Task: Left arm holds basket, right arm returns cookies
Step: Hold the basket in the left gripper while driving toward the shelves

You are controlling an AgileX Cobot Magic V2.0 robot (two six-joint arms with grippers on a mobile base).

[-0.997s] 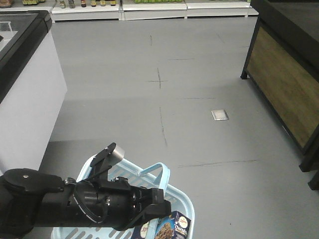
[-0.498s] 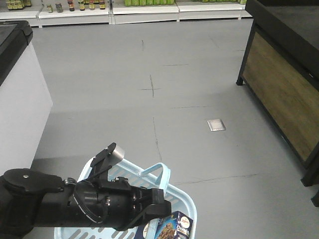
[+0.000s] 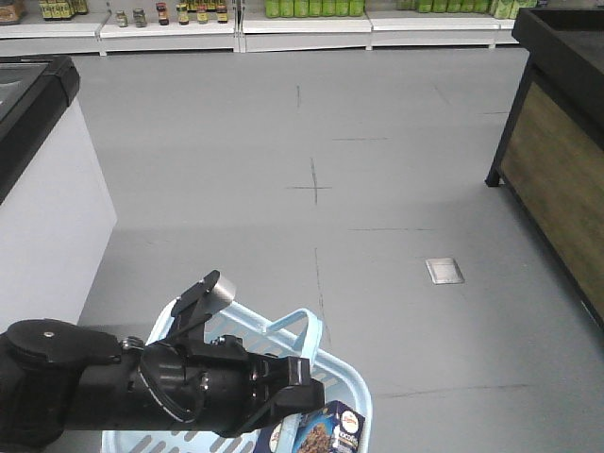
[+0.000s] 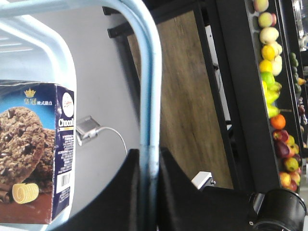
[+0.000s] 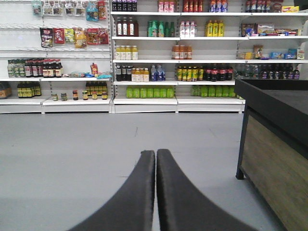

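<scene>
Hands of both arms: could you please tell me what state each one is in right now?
Left hand: closed on the thin loop handle of the light blue slotted plastic basket.
Right hand: closed, holding nothing.

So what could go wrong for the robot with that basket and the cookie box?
1. The basket is held by one thin handle pinched in the left gripper. It might slip or tip, and the cookie box could slide.
2. The right gripper is shut and empty, aimed at the shelves. It must open before taking the box.
3. The dark counter stands on the right, so a swinging arm might bump it.
</scene>
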